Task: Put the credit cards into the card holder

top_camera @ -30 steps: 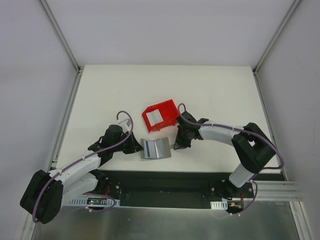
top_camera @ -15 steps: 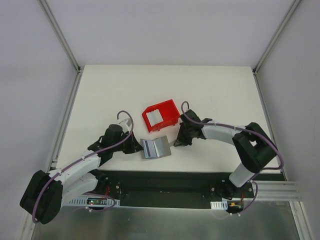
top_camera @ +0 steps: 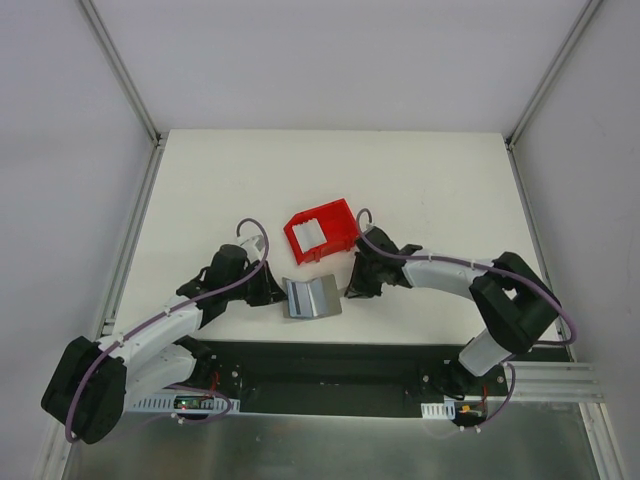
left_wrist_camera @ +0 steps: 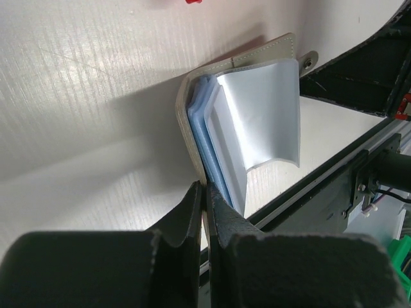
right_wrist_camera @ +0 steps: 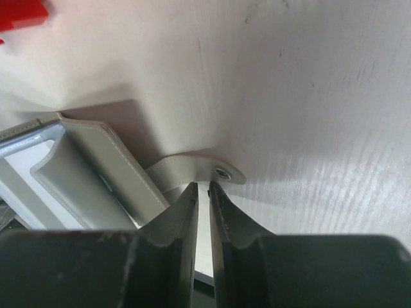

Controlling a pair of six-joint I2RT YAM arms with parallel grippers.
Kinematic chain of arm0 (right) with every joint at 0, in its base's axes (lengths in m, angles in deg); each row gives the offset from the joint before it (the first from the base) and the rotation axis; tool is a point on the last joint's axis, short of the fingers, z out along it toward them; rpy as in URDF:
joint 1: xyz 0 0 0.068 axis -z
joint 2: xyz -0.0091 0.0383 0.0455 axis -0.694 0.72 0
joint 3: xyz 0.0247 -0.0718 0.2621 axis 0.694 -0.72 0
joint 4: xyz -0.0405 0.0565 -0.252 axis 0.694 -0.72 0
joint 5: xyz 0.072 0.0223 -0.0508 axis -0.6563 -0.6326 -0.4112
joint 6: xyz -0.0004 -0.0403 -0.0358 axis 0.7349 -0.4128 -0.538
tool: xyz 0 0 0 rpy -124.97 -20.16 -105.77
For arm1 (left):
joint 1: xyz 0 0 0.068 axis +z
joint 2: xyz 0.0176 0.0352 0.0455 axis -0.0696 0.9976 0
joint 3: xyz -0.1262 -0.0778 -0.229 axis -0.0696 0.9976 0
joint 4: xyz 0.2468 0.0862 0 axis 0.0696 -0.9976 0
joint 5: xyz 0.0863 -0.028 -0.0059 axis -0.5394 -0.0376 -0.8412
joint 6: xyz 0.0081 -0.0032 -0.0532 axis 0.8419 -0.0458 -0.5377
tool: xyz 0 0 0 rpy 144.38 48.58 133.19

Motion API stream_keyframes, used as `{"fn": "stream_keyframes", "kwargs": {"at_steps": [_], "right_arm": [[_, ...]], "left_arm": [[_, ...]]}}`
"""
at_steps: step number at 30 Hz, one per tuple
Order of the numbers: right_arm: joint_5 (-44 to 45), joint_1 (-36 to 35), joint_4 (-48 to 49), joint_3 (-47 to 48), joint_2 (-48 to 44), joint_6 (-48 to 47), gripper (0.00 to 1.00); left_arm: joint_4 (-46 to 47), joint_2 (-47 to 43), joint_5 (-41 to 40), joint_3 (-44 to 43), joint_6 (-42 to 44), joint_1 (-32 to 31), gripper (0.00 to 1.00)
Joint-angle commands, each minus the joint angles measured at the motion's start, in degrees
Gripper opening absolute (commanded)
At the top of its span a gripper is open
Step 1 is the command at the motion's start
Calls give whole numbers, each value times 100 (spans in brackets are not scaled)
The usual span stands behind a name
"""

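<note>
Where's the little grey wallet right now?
In the top view the card holder lies open near the front edge of the table, between the left claw and the right claw, just nearer than the red bin.

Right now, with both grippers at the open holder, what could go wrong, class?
1. The right gripper has its jaws barely apart at the snap tab; the tab could slip free and the holder fold shut.
2. The left gripper seems to pinch only the holder's edge, so a tug might drag it.
</note>
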Motion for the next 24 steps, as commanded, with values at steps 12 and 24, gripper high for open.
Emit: {"fn": "stream_keyframes", "kwargs": {"at_steps": [12,24], "right_arm": [[294,-145,235,-453,-1211,-207,20],[65,-364,-46,-216,-939,-409,17]], "left_arm": [[-565,-88,-205,-121,82,21,0],[-635,17,-328,-341,100,21,0]]}}
